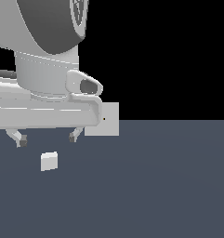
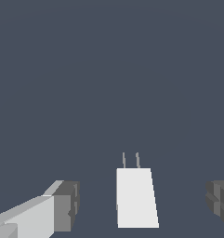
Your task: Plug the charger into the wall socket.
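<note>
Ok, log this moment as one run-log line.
phase: pre-grasp | pincer: open, above charger, not touching | charger: on floor, prongs visible | wall socket: upright, unplugged

The charger [image 2: 136, 199] is seen lying on the dark grey-blue floor [image 2: 108, 74], between the two fingers of the gripper [image 2: 143, 207]. Two thin prongs [image 2: 131, 160] are shown sticking out of its far end, pointing toward twelve o'clock. The fingers are spread wide, one pad [image 2: 67, 204] at nine o'clock of the charger, the other [image 2: 220, 201] at three o'clock. Neither pad is touching it.
</note>
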Controlling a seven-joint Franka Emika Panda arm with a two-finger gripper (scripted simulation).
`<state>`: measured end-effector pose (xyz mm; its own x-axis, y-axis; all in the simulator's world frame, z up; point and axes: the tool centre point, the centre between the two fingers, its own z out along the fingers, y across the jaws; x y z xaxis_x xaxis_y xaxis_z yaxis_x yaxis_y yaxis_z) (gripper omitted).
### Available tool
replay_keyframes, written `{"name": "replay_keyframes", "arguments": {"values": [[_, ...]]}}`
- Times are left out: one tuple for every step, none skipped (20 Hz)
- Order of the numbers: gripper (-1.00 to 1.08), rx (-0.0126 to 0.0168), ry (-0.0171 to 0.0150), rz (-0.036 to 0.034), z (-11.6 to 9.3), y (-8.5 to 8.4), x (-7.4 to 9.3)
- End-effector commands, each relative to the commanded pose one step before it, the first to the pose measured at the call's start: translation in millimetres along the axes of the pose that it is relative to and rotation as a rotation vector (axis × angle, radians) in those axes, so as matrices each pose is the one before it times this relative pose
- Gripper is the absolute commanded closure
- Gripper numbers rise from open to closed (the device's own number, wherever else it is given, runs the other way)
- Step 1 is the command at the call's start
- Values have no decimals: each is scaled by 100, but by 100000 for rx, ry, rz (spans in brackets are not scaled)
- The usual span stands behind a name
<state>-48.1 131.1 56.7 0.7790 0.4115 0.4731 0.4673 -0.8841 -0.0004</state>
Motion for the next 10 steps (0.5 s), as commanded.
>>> {"name": "replay_keyframes", "arguments": {"values": [[-92,6,-78,-53,615,-17,-389],[-92,-37,-2,-58,338,-9,-192],[-92,-35,1,-60,381,-9,-214],[-92,0,0,0,431,15,-244],[-92,-38,20,-88,414,-23,-221],[-92,0,0,0,384,9,-209],[-92,0,0,0,338,6,-180],[-92,0,0,0,293,4,-153],[-92,16,58,-34,221,-19,-108],[-92,0,0,0,203,1,-103]]}}
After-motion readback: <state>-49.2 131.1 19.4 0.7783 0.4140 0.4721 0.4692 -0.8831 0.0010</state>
